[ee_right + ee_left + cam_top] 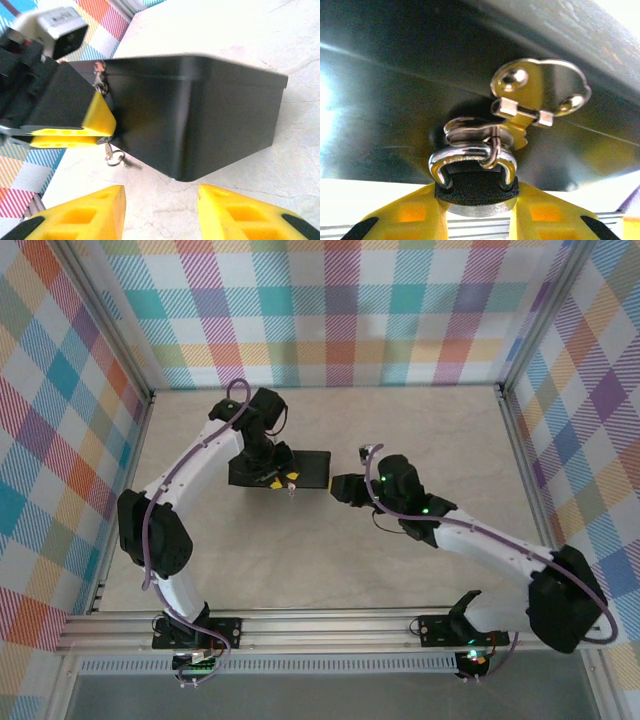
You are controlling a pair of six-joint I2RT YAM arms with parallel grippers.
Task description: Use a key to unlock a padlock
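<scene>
In the left wrist view my left gripper [476,196] is shut on the padlock [475,187], a small dark body squeezed between the yellow fingers [410,212]. Its silver shackle [470,160] passes through the staple of a brass hasp [540,90] on the black box [395,100]. In the right wrist view the key [107,148] hangs below the left gripper [95,120] with a small ring [115,158] on it. My right gripper [160,196] stands open well above the table, a little short of the key, with nothing between its fingers.
The black box [308,468] hangs above mid-table, with the left gripper [277,478] at its front and the right gripper [342,488] just to its right. Checked walls enclose the table [330,570] on three sides.
</scene>
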